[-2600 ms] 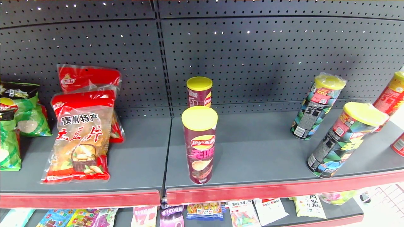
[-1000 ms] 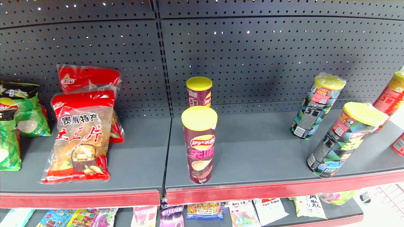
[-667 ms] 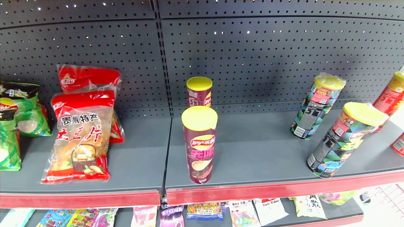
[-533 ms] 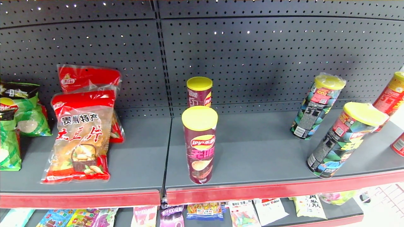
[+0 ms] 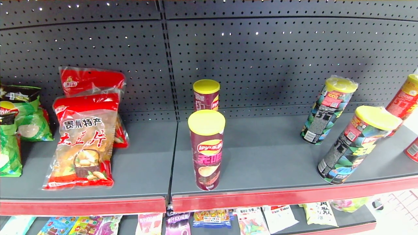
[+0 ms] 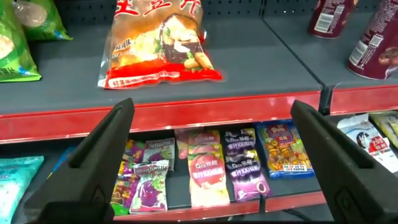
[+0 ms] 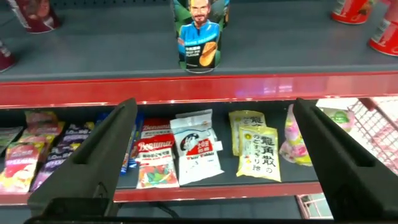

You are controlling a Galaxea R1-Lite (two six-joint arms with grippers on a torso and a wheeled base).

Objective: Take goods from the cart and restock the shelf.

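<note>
We see a maroon, yellow-lidded chip canister with red-and-yellow logo upright at the front of the grey red-edged shelf. Our left pincer and right pincer both gape apart, empty.

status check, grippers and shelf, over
Left gripper open, empty. Right gripper open, empty. Both facing the shelf front, no goods in hand. Bare gap between purple can and patterned can, nothing blocking.

The metal shelf is finished matt, its edge strip glossy. The red snack bag is wrapped in shiny plastic.
</note>
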